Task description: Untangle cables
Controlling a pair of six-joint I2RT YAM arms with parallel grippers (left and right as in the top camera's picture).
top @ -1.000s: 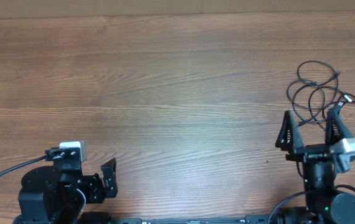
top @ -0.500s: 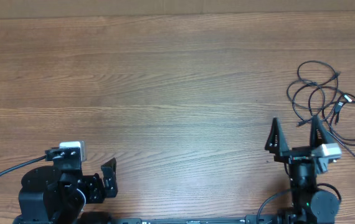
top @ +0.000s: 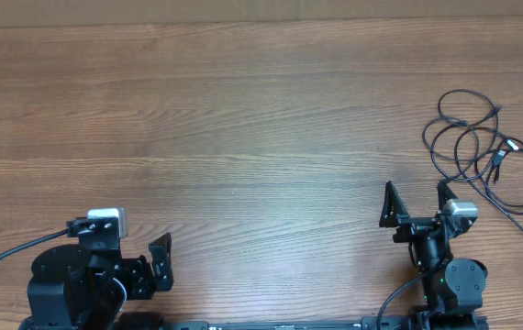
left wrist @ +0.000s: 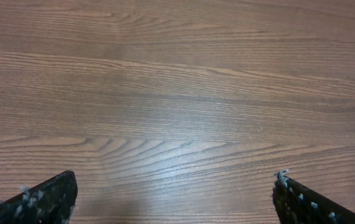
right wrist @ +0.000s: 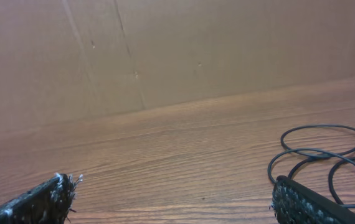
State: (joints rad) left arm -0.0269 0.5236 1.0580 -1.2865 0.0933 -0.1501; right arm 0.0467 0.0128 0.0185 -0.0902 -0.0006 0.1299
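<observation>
Stretching across all the views, the broad brown wood-grain desk (top: 243, 110) is carrying the work. In the right wrist view a plain brown cardboard wall (right wrist: 165, 50) is standing behind its far edge.

The left gripper (top: 156, 266) is sitting high at the near left corner with its jaws spread wide, well apart from anything to grasp. The right gripper (top: 417, 203) is also gaping wide and holding nothing, near the front edge on the right.

The thin black cables (top: 482, 151) are lying at the far right of the desk in a few loose, overlapping loops, ahead of the right gripper and to its right, not touching it. A small pale-tipped plug end (top: 505, 147) is resting among the loops.

The step in hand looks like the first approach, and it seems best done by the right arm. It should be aiming at a single strand on the outer edge of the coil, or at a plug end, rather than at a crossing. It should be narrowing the jaws before descending, since the cord is so thin. Drawing one loop sideways, slowly, should be avoiding tightening the others.

No brand, label or writing is showing legibly anywhere.
</observation>
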